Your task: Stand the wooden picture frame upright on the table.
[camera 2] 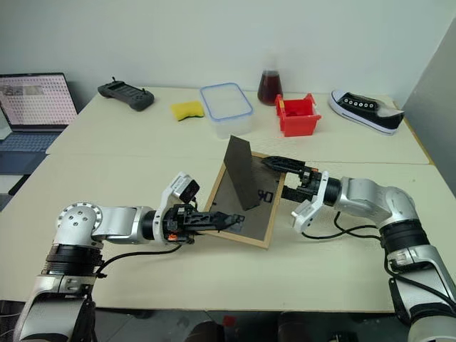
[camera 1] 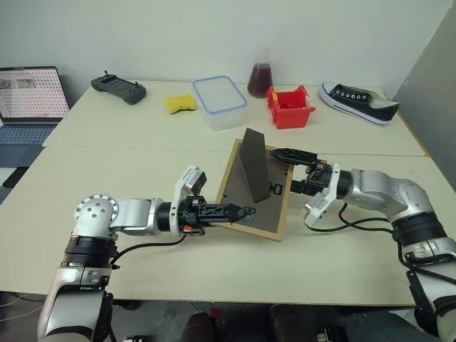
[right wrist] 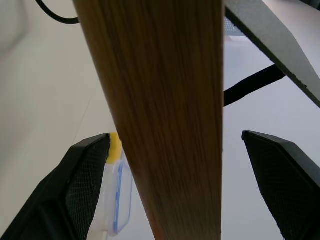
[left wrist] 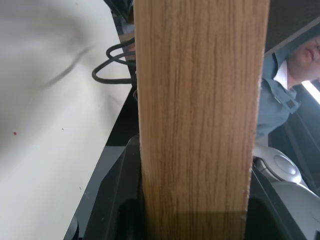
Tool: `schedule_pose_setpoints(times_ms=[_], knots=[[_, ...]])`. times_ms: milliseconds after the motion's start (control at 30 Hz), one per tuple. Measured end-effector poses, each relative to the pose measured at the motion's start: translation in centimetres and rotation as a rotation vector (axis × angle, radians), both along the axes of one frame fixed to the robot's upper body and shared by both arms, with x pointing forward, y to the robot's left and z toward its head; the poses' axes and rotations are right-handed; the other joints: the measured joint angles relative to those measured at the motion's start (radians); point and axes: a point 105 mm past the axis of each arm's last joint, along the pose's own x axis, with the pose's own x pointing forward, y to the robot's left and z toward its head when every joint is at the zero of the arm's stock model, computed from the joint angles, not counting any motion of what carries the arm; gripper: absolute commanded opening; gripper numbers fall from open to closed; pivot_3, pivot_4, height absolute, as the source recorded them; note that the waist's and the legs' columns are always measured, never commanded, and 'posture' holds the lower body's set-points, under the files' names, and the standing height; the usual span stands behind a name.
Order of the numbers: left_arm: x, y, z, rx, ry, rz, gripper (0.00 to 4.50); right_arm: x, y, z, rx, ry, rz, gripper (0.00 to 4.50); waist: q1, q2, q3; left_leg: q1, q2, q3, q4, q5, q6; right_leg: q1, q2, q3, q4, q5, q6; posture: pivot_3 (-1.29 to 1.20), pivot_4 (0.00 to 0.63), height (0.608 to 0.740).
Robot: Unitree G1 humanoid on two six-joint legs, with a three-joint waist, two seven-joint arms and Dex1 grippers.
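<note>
We are pinching the wooden picture frame (camera 1: 258, 192) at its near edge with our left end effector (camera 1: 239, 211), tilting it off the desk (camera 1: 142, 164), stand unfolded; our right end effector (camera 1: 288, 171) is waiting wide around the far edge to steady it.

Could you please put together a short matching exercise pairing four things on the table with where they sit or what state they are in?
Things:
1. wooden picture frame
2. red bin
3. sneaker
4. left claw

Places or states:
A. far right of the table, on its back part
B. shut on the frame's near edge
C. face down, dark back up, stand folded out
D. between the flask and the sneaker

Pairs: 1-C, 2-D, 3-A, 4-B
</note>
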Motion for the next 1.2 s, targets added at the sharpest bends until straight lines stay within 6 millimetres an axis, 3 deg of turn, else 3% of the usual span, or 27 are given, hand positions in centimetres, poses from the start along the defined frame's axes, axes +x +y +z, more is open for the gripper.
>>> schedule_pose_setpoints(times_ms=[367, 433, 500, 800, 900, 967, 1033, 1200], knots=[[-0.6, -0.4, 0.2, -0.031, -0.018, 0.019, 1.28, -0.3, 0.0, 0.3, 0.026, 0.008, 0.044, 1.74, -0.001, 0.0, 0.0, 0.0, -0.001, 0.001, 0.0, 0.0, 0.0, 0.001, 0.0, 0.0, 0.0, 0.0, 0.0, 0.0, 0.15, 0.74], [-0.6, -0.4, 0.3, -0.034, -0.019, 0.018, 1.28, -0.3, 0.0, 0.2, 0.018, 0.006, 0.041, 1.51, -0.001, 0.0, 0.0, 0.001, -0.001, 0.001, 0.0, 0.0, 0.0, 0.001, 0.0, 0.0, 0.0, 0.0, 0.0, 0.0, 0.15, 0.74], [-0.6, -0.4, 0.3, -0.035, -0.018, 0.02, 1.98, -0.2, 0.0, 0.2, 0.017, 0.006, 0.037, 1.51, -0.001, 0.0, 0.0, 0.001, -0.001, 0.001, 0.0, 0.0, 0.0, 0.001, 0.0, 0.0, 0.0, 0.0, 0.0, 0.0, 0.15, 0.74], [0.6, 0.7, 1.6, -0.03, -0.092, 0.121, 3.89, 0.0, -0.1, 0.5, 0.065, 0.069, 0.02, 1.34, -0.001, 0.0, 0.0, 0.001, 0.0, 0.0, 0.0, 0.0, 0.0, 0.001, 0.0, -0.001, 0.0, 0.0, 0.0, 0.0, 0.15, 0.74], [1.8, 3.2, 2.8, 0.007, -0.153, 0.247, 4.48, 0.5, -0.8, -0.6, 0.119, 0.235, -0.028, 1.34, -0.001, 0.0, 0.0, 0.001, 0.0, 0.001, 0.0, 0.0, 0.0, 0.001, 0.0, 0.0, 0.0, 0.0, 0.0, 0.0, 0.15, 0.74], [2.4, 4.5, 2.9, 0.058, -0.204, 0.326, 4.5, 1.1, -1.2, -1.5, 0.143, 0.385, -0.084, 1.34, -0.001, 0.0, 0.0, 0.001, 0.0, 0.0, 0.0, 0.0, 0.0, 0.002, -0.001, -0.001, 0.0, 0.0, 0.0, 0.0, 0.15, 0.74], [3.0, 6.1, 3.2, 0.177, -0.315, 0.42, 4.5, 2.3, -1.1, -2.6, 0.25, 0.661, -0.143, 1.33, -0.001, -0.001, 0.0, 0.0, 0.002, -0.002, 0.0, 0.0, 0.0, 0.002, -0.001, -0.002, 0.001, 0.0, 0.0, 0.0, 0.15, 0.74], [2.9, 6.0, 3.8, 0.397, -0.629, 0.505, 4.5, 4.7, 0.8, -2.3, 0.57, 1.291, -0.105, 1.32, 0.001, 0.0, 0.001, 0.001, 0.001, -0.002, 0.0, 0.0, 0.0, 0.002, -0.001, 0.0, 0.001, 0.0, 0.0, 0.0, 0.15, 0.74]])
